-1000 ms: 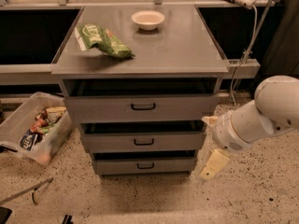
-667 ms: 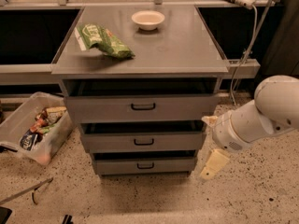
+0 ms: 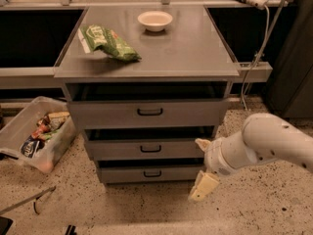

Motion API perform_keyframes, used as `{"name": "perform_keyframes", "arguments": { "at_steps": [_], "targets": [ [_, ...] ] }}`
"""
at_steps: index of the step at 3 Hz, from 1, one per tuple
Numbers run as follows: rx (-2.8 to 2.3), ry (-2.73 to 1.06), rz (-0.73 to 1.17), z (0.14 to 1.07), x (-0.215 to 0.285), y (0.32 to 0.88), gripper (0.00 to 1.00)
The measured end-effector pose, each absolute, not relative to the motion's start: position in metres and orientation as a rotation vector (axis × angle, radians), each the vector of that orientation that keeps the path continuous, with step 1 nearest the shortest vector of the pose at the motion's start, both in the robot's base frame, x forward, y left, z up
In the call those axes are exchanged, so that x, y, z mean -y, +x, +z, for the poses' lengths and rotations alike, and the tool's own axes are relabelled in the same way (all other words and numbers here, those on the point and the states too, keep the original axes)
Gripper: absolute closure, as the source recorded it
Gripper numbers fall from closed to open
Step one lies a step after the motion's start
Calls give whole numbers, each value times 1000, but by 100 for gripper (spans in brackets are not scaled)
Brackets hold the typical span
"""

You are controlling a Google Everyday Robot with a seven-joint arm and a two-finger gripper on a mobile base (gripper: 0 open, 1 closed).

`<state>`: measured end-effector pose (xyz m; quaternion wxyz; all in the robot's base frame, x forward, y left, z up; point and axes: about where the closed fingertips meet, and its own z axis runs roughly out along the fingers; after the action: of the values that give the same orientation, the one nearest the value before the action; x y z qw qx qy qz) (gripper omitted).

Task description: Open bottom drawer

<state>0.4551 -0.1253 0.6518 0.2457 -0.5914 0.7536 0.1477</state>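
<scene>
On your far left a clear plastic bin (image 3: 22, 131) of snack packets sits on the floor beside the cabinet (image 3: 188, 50), clear of the path the drawers would take. On the cabinet's top lie a green bag (image 3: 108, 42) and, further back, a small white bowl (image 3: 155, 20); both rest well in from the front edge, so a tug on a drawer should not bother them.

Below the top come three grey fronts, each narrower than the one above. The bottom drawer (image 3: 122, 174) is the lowest and shallowest, just above the floor, with its small black handle (image 3: 152, 173) at the centre. It looks pushed in, so I judge the pull has not begun.

Further right is your gripper (image 3: 198, 169). It hangs low, just off the right end of the bottom drawer's front, at about the drawer's height. Its two fingers stand apart and hold nothing — one finger (image 3: 201, 143) is up near the middle drawer's corner, the other down towards the floor. The white arm (image 3: 274, 143) comes in from the right edge, which is likely why the gripper sits to that side.

So the handle lies to the gripper's left, not between the fingers; you will need to bring the gripper across to the centre before it can close on the loop.
</scene>
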Motion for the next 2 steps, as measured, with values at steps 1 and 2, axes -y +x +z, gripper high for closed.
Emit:
{"name": "perform_keyframes", "arguments": {
  "at_steps": [1, 2],
  "targets": [
    [-2005, -1628, 445, 617, 107, 451, 0],
    [-2005, -1628, 445, 617, 107, 451, 0]
  ]
}}
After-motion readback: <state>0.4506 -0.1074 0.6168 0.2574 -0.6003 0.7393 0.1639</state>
